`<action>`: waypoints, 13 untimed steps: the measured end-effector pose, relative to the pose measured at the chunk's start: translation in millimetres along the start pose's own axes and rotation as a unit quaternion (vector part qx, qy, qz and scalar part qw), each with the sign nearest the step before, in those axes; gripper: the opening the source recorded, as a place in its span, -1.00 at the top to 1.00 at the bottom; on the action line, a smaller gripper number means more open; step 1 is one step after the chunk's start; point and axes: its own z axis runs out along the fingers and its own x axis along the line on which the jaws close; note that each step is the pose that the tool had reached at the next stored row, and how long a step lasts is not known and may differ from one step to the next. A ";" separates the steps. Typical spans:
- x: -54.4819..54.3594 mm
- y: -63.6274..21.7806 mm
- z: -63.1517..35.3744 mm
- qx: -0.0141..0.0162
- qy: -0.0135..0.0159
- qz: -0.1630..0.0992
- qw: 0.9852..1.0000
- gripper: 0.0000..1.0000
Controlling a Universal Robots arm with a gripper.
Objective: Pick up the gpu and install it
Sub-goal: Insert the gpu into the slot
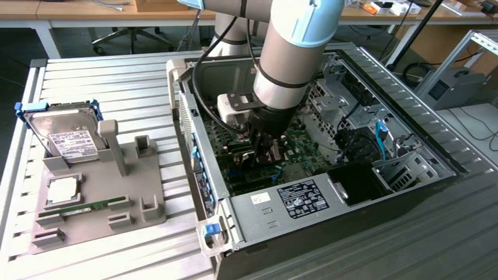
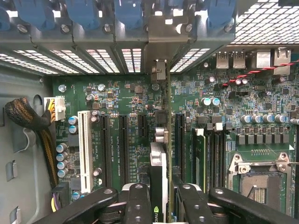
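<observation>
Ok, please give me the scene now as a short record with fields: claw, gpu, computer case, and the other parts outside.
claw: shut on the gpu, down inside the case
gpu: held edge-on over the motherboard slots
computer case: open, lying on the slatted table
hard drive: leaning in the grey holder, at the exterior view's left
memory stick: lying on the same holder

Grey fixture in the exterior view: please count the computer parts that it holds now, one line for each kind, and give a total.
Hard drive: 1
Square silver chip: 1
Green memory stick: 1
gpu: 0, because the gripper is clamped on it
Total on the grey fixture: 3
</observation>
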 end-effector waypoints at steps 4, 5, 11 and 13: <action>-0.7 0.0 0.1 0.000 0.000 0.000 1.000 0.46; -0.9 0.0 0.1 0.000 0.000 0.000 1.000 0.46; -1.4 0.5 0.1 0.000 0.000 0.000 1.000 0.46; -1.6 1.1 0.1 0.000 0.000 0.000 1.000 0.46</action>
